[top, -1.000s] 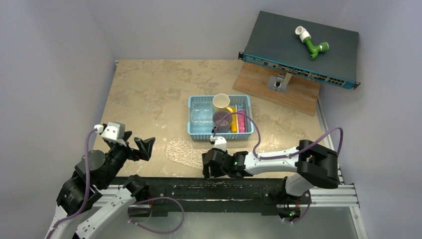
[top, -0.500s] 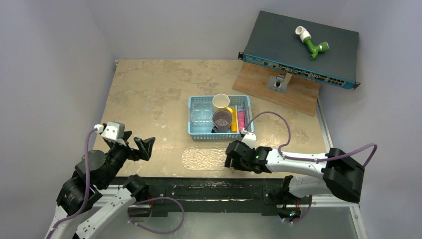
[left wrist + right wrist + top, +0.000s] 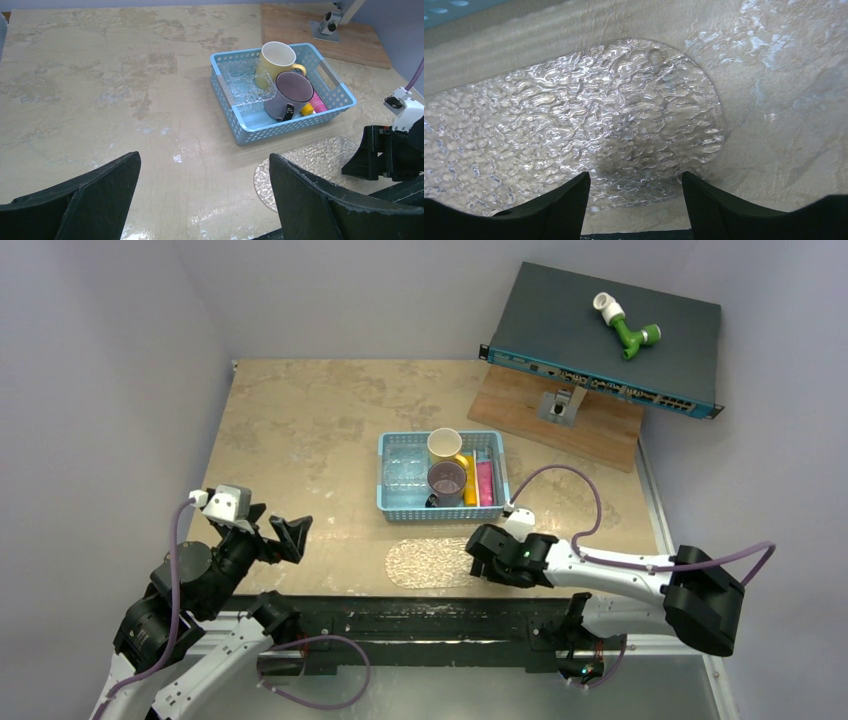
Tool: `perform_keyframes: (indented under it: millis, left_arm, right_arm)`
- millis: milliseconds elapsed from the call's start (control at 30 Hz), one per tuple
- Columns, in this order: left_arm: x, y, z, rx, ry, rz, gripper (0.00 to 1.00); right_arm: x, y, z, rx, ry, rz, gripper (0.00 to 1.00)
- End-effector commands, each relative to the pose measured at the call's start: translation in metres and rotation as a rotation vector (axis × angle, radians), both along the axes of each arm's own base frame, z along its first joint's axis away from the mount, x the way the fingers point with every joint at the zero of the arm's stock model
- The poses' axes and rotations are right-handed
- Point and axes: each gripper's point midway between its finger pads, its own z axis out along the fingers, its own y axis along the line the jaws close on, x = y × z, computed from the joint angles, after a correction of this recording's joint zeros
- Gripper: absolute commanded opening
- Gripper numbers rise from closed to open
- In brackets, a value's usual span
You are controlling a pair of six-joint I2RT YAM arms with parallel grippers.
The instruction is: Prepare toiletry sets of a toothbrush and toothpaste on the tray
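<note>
Near the front edge of the surface (image 3: 300, 430), just in front of the blue basket (image 3: 440, 512), the tray (image 3: 430, 562) lies flat with its long side running left to right. The right claw (image 3: 480, 554) hangs low over the tray's right rounded end; the right wrist view shows its two fingers (image 3: 549, 210) spread apart above the glittery pattern, gripping nothing. Whether they touch the tray cannot be told.

Both tubes of toothpaste are in the right part of the basket, lying side by side along its right wall: the yellow-orange toothpaste (image 3: 469, 480) next to the pink toothpaste (image 3: 486, 480), both partly hidden in the left wrist view behind a purple-grey mug (image 3: 446, 480). A cream-yellow mug (image 3: 445, 445) stands just behind that one, and a clear glass piece (image 3: 405, 470) fills the basket's left part.

Well to the left of the tray, the left claw (image 3: 283, 538) is held above the surface with its fingers wide apart, gripping nothing and aimed towards the basket.

At the far right corner a dark network switch (image 3: 560, 320) is held up tilted above a wooden board (image 3: 520, 405), with a green and white pipe fitting (image 3: 625, 328) on top
</note>
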Motion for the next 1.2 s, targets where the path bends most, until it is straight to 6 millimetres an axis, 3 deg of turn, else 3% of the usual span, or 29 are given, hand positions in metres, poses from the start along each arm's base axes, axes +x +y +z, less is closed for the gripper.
perform_keyframes:
  millis: [0,367,733,1167]
  left_arm:
    - [0.000,-0.001,0.005,-0.028,-0.015,-0.001,1.00]
    - [0.000,-0.001,0.005,-0.027,-0.015,-0.002,1.00]
    - [0.000,-0.002,0.005,-0.026,-0.013,-0.006,1.00]
    - [0.000,-0.006,0.005,-0.021,-0.011,-0.028,1.00]
  right_arm:
    - [0.008,-0.012,0.016,-0.060,-0.045,-0.013,0.70]
    - [0.028,0.008,0.058,-0.040,-0.139,0.082,0.70]
    - [0.055,0.031,0.119,-0.057,-0.265,0.185,0.70]
    - [0.098,0.071,0.179,-0.169,-0.405,0.350,0.58]
